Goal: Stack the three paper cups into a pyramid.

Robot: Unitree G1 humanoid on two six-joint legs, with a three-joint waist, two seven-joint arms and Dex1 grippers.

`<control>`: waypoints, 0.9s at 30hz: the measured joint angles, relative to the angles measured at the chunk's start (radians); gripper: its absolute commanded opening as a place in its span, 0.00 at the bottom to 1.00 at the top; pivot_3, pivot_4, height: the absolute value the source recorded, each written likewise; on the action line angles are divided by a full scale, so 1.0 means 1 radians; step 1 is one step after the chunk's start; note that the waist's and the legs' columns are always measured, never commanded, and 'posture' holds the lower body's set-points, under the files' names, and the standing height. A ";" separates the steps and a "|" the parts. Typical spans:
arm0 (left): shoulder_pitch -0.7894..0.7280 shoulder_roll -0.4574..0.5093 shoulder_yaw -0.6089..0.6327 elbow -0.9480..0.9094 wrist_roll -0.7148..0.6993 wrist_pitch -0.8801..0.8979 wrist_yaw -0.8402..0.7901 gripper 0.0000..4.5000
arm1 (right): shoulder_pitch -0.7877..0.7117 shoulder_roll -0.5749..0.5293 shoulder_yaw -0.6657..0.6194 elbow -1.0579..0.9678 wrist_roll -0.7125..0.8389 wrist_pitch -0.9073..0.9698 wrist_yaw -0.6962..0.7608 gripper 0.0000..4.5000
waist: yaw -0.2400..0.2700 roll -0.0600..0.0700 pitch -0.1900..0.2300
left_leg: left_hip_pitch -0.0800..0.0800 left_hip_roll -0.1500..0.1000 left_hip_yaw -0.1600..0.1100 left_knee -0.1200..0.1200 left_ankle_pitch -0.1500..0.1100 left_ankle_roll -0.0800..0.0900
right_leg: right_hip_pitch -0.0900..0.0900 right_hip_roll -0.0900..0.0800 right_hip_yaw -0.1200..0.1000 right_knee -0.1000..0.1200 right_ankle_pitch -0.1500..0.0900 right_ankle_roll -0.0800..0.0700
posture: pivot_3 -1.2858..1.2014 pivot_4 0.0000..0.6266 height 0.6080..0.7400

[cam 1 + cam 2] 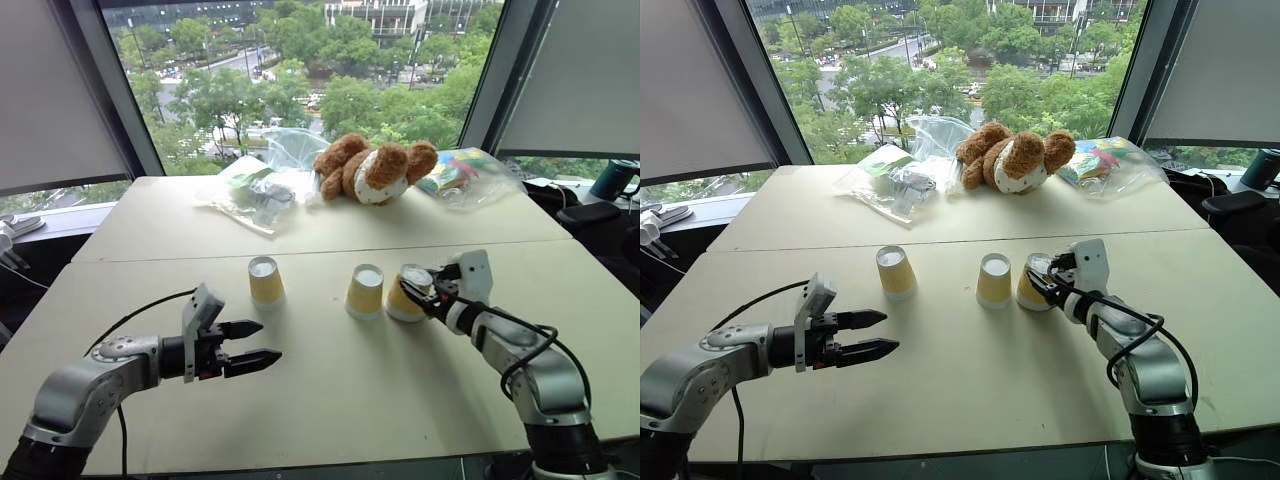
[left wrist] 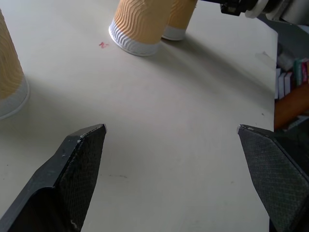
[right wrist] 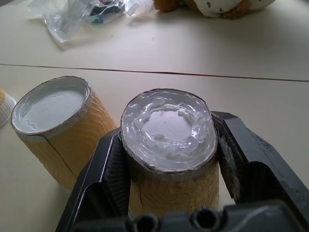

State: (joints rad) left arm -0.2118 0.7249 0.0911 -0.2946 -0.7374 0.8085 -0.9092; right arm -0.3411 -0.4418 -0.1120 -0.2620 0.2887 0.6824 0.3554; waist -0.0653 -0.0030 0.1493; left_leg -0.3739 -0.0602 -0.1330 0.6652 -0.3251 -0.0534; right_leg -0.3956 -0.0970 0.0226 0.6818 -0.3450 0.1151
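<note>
— What sits at the far end of the table (image 1: 330, 390)?
— A brown teddy bear (image 1: 372, 168) lying at twelve o'clock, a clear plastic bag (image 1: 250, 195) at eleven, and a bag of colourful items (image 1: 457, 175) at one.
— Beyond that?
— Windows, trees outside.

Left gripper (image 2: 171, 140) fingers (image 2: 79, 166) spread wide over pale table (image 2: 183, 96). Two upturned paper cups (image 2: 142, 24) stood close together ahead; third cup (image 2: 9, 77) apart at edge.
</note>
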 measured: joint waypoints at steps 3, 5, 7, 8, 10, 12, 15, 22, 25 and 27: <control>0.000 -0.003 0.000 0.000 0.006 -0.008 -0.001 1.00 | 0.005 0.000 0.007 0.000 -0.008 -0.013 -0.003 0.47 | 0.000 0.000 0.000 | 0.000 0.000 0.000 0.000 0.000 0.000 | 0.000 0.000 0.000 0.000 0.000 0.000 | 0.52 0.24 1.00; 0.000 -0.006 0.000 0.000 0.008 -0.009 -0.002 1.00 | 0.007 0.000 0.007 0.000 -0.010 -0.017 -0.002 0.47 | 0.000 0.000 0.000 | 0.000 0.000 0.000 0.000 0.000 0.000 | 0.000 0.000 0.000 0.000 0.000 0.000 | 0.52 0.24 1.00; 0.000 -0.009 0.000 0.000 0.009 -0.009 -0.002 1.00 | 0.010 0.000 0.008 0.000 -0.010 -0.021 -0.001 0.47 | 0.000 0.000 0.000 | 0.000 0.000 0.000 0.000 0.000 0.000 | 0.000 0.000 0.000 0.000 0.000 0.000 | 0.52 0.24 1.00; 0.000 -0.009 0.000 0.000 0.009 -0.009 -0.002 1.00 | 0.011 0.000 0.009 0.000 -0.011 -0.022 -0.001 0.47 | 0.000 0.000 0.000 | 0.000 0.000 0.000 0.000 0.000 0.000 | 0.000 0.000 0.000 0.000 0.000 0.000 | 0.52 0.24 1.00; 0.000 -0.010 0.000 0.000 0.010 -0.009 -0.002 1.00 | 0.012 0.000 0.009 0.000 -0.011 -0.025 0.001 0.47 | 0.000 0.000 0.000 | 0.000 0.000 0.000 0.000 0.000 0.000 | 0.000 0.000 0.000 0.000 0.000 0.000 | 0.52 0.24 1.00; 0.000 -0.010 0.000 0.000 0.010 -0.009 -0.002 1.00 | 0.015 0.000 0.010 0.000 -0.011 -0.029 0.001 0.47 | 0.000 0.000 0.000 | 0.000 0.000 0.000 0.000 0.000 0.000 | 0.000 0.000 0.000 0.000 0.000 0.000 | 0.52 0.24 1.00; 0.000 -0.010 0.000 0.001 0.010 -0.009 -0.002 1.00 | 0.018 0.000 0.010 0.000 -0.011 -0.033 0.001 0.47 | 0.000 0.000 0.000 | 0.000 0.000 0.000 0.000 0.000 0.000 | 0.000 0.000 0.000 0.000 0.000 0.000 | 0.52 0.24 1.00; -0.001 -0.011 0.000 0.018 0.017 -0.011 -0.004 1.00 | 0.042 0.000 0.029 -0.001 -0.011 -0.032 0.007 0.99 | 0.000 0.000 0.000 | 0.000 0.000 0.000 0.000 0.000 0.000 | 0.000 0.000 0.000 0.000 0.000 0.000 | 0.52 0.24 1.00; -0.001 -0.011 -0.001 0.022 0.022 -0.011 -0.006 1.00 | 0.044 -0.001 0.028 -0.005 -0.009 -0.032 0.014 0.99 | 0.001 0.000 0.000 | 0.000 0.000 0.000 0.000 0.000 0.000 | 0.000 0.000 0.000 0.000 0.000 0.000 | 0.52 0.24 1.00; -0.005 -0.012 -0.002 0.024 0.025 -0.012 -0.008 1.00 | 0.045 -0.001 0.028 -0.013 -0.007 -0.031 0.018 0.99 | 0.001 0.000 0.000 | 0.000 0.000 0.000 0.000 0.000 0.000 | 0.000 0.000 0.000 0.000 0.000 0.000 | 0.52 0.24 1.00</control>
State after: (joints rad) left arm -0.2167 0.7124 0.0895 -0.2710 -0.7120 0.7969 -0.9169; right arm -0.2963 -0.4429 -0.0843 -0.2745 0.2817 0.6509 0.3735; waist -0.0646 -0.0030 0.1493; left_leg -0.3738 -0.0603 -0.1331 0.6653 -0.3251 -0.0534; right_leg -0.3956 -0.0970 0.0226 0.6818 -0.3450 0.1151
